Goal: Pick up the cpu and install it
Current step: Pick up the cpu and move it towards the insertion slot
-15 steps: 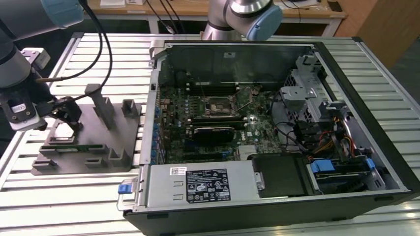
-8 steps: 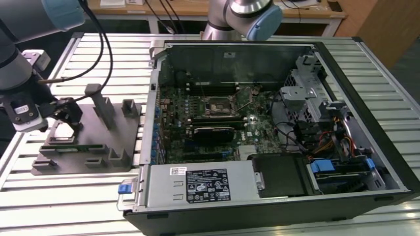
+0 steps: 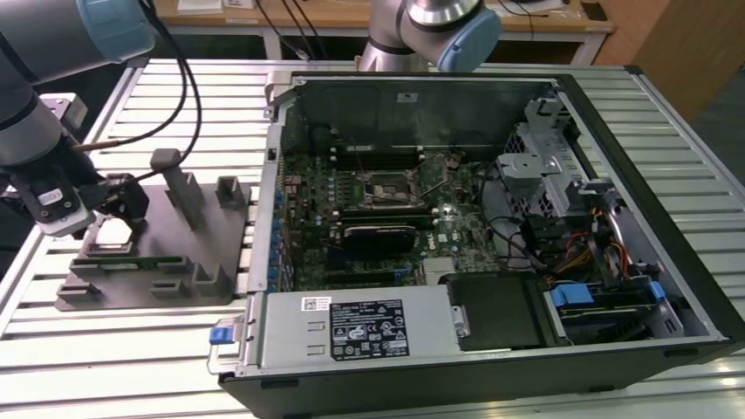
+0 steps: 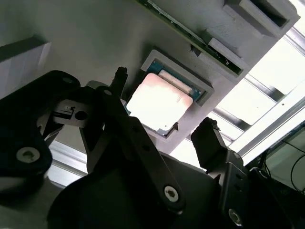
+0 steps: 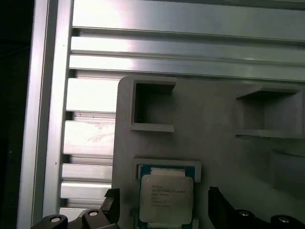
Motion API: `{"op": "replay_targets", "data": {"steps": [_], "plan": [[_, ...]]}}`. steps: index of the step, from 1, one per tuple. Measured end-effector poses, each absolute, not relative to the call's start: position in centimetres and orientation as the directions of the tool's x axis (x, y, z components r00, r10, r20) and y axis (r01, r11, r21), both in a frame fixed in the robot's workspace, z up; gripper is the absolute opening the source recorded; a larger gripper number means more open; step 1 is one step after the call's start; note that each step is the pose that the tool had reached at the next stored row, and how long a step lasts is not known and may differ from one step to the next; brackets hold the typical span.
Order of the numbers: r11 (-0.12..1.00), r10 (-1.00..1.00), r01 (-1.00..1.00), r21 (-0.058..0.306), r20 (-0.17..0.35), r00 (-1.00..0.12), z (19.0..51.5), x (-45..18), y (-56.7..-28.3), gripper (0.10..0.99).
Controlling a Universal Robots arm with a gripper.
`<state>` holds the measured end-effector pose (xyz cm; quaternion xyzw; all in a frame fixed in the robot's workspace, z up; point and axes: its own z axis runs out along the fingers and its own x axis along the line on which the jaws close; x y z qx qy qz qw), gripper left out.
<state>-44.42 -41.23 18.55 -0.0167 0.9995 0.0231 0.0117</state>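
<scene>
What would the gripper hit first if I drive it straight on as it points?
Most likely the cpu, lying in its pocket on the grey fixture: the gripper points at it, fingers open to either side. They might touch the fixture beside the pocket first; depth is unclear.

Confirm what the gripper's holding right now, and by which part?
Nothing held. The gripper is open, fingers straddling the cpu, which lies in its pocket in the grey fixture.
</scene>
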Motion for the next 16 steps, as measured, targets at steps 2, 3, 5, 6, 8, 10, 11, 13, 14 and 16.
{"op": "replay_targets", "data": {"steps": [2,3,5,6,8,10,11,13,14,16], "plan": [[0.998,-0.033,-0.034,0.046,-0.024,-0.999,18.26,-44.42,-41.18,0.82],[0.998,-0.033,-0.034,0.046,-0.024,-0.999,18.11,-44.42,-41.17,0.82],[0.998,-0.033,-0.034,0.046,-0.024,-0.999,17.84,-44.42,-41.16,0.82],[0.998,-0.033,-0.034,0.046,-0.024,-0.999,17.8,-44.43,-41.16,0.82],[0.998,-0.033,-0.034,0.046,-0.023,-0.999,17.79,-44.43,-41.16,0.82],[0.999,-0.027,-0.028,0.046,-0.024,-0.999,17.76,-44.42,-41.16,0.82],[0.999,-0.022,-0.023,0.046,-0.024,-0.999,17.75,-44.42,-41.16,0.82],[0.999,-0.02,-0.021,0.046,-0.024,-1.0,17.75,-44.42,-41.16,0.82],[0.999,-0.02,-0.021,0.046,-0.024,-1.0,17.75,-44.42,-41.16,0.82],[0.999,-0.019,-0.021,0.046,-0.024,-1.0,17.75,-44.42,-41.16,0.82]]}}
